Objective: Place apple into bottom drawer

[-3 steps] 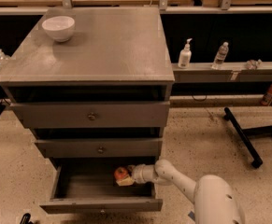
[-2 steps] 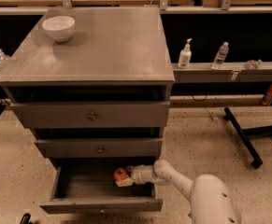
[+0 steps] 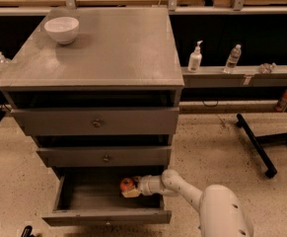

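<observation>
The bottom drawer (image 3: 108,216) of the grey cabinet is pulled open. My gripper (image 3: 129,188) reaches into it from the right, at the drawer's middle near the back. It is opening around the small red apple (image 3: 126,183), with a tan finger (image 3: 132,194) under the fruit. The apple is low inside the drawer, just above its floor. My white arm (image 3: 182,189) runs from the lower right over the drawer's right side.
The middle drawer (image 3: 106,157) and top drawer (image 3: 96,122) are closed. A white bowl (image 3: 61,29) stands on the cabinet top at the back left. Bottles (image 3: 195,57) stand on a shelf to the right. A black stand leg (image 3: 255,144) lies on the floor at the right.
My gripper has started to open around the apple inside the bottom drawer. Nothing else has moved.
</observation>
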